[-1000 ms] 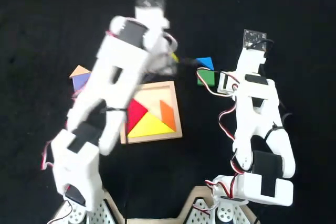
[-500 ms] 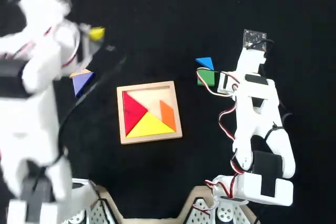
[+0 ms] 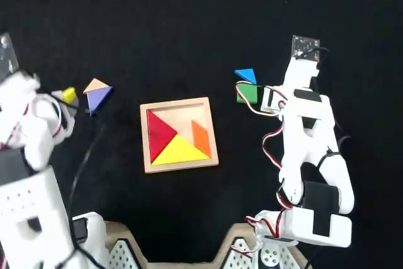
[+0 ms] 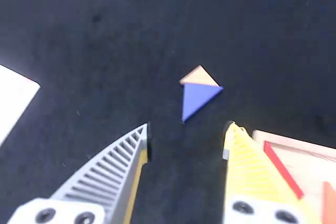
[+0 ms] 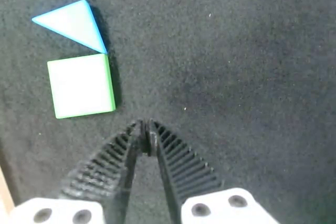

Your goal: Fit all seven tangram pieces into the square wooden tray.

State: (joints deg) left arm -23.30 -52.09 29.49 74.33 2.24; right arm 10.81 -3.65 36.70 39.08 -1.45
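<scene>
The square wooden tray (image 3: 179, 164) lies mid-table holding a red triangle (image 3: 160, 131), a yellow triangle (image 3: 179, 150) and an orange piece (image 3: 201, 137). A tan triangle (image 3: 96, 84) and a purple-blue triangle (image 3: 99, 98) touch each other left of the tray. My left gripper (image 3: 74, 102) is open just left of them, and the left wrist view shows the blue triangle (image 4: 197, 98) and tan triangle (image 4: 199, 77) ahead of its gripper (image 4: 187, 129). A blue triangle (image 5: 71, 20) and a green square (image 5: 80, 85) lie right of the tray. My right gripper (image 5: 143, 129) is shut and empty beside the square.
The right arm (image 3: 308, 130) stands along the table's right side, its base at the front edge. The left arm (image 3: 25, 155) stands at the far left. Bare black cloth lies between the tray and the green square (image 3: 247, 94). The tray's corner (image 4: 262, 136) sits near the yellow finger (image 4: 247, 166).
The left arm swung from above the tray's far edge out to the far left and ended up higher, beside the tan and blue triangles. The right arm stayed still.
</scene>
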